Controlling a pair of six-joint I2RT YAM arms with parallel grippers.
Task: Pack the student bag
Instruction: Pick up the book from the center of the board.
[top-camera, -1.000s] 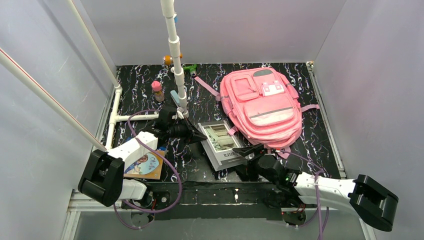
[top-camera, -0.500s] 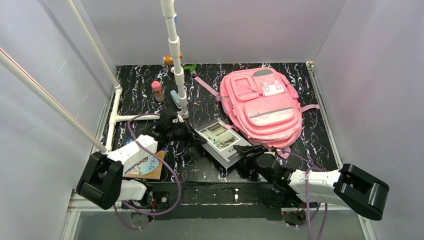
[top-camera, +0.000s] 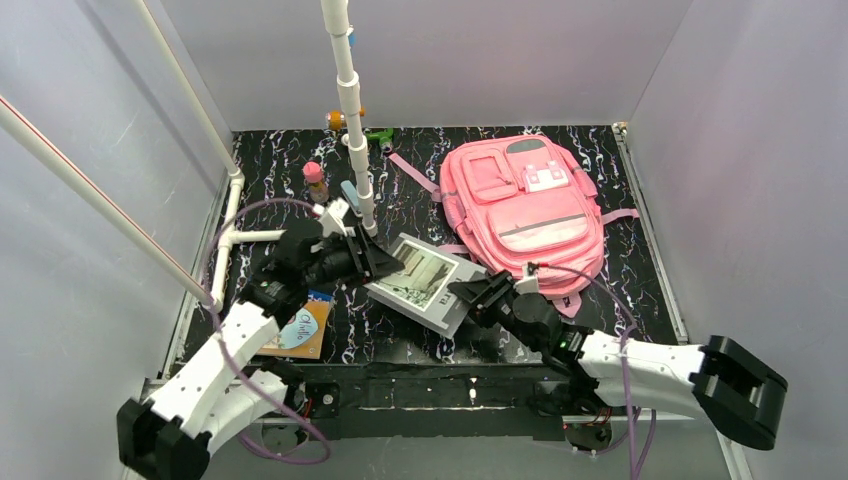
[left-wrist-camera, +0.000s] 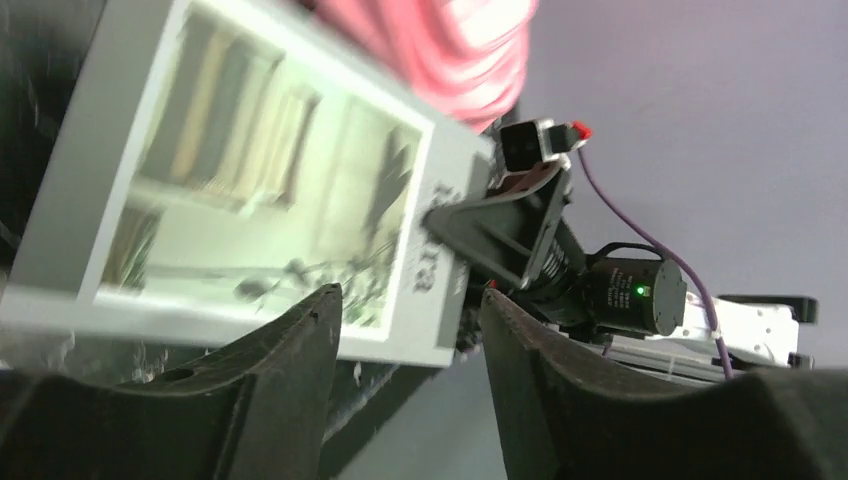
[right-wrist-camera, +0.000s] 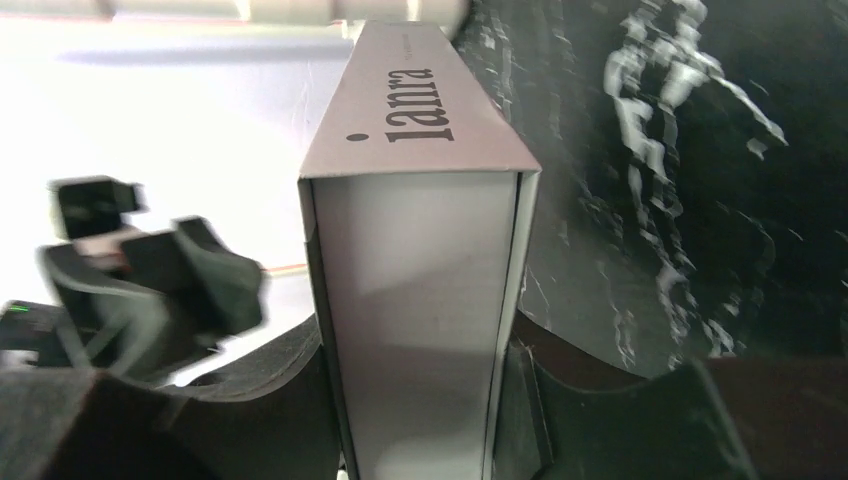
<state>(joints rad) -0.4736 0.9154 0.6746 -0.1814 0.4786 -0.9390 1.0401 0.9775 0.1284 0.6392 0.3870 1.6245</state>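
The student bag (top-camera: 525, 210), a pink backpack with a white patch, lies front up at the back right of the table. A grey hardback book (top-camera: 420, 283) with a pale photo cover is tilted up off the table in front of the bag. My right gripper (top-camera: 482, 296) is shut on the book's near right end; its spine (right-wrist-camera: 420, 110) stands upright between the jaws (right-wrist-camera: 420, 345). My left gripper (top-camera: 375, 262) is open at the book's left edge. In the left wrist view the book (left-wrist-camera: 250, 190) lies just beyond the gripper (left-wrist-camera: 410, 295), with nothing between the fingers.
A white pipe pole (top-camera: 350, 110) rises just behind the left gripper. A pink-capped bottle (top-camera: 316, 182) stands at the back left, with small orange and green items (top-camera: 360, 128) behind it. An illustrated book (top-camera: 300, 330) lies at the near left. Grey walls enclose the table.
The right gripper closed on the grey book, raised it and swung it left. The left arm rose and its gripper went from shut to open at the book's edge.
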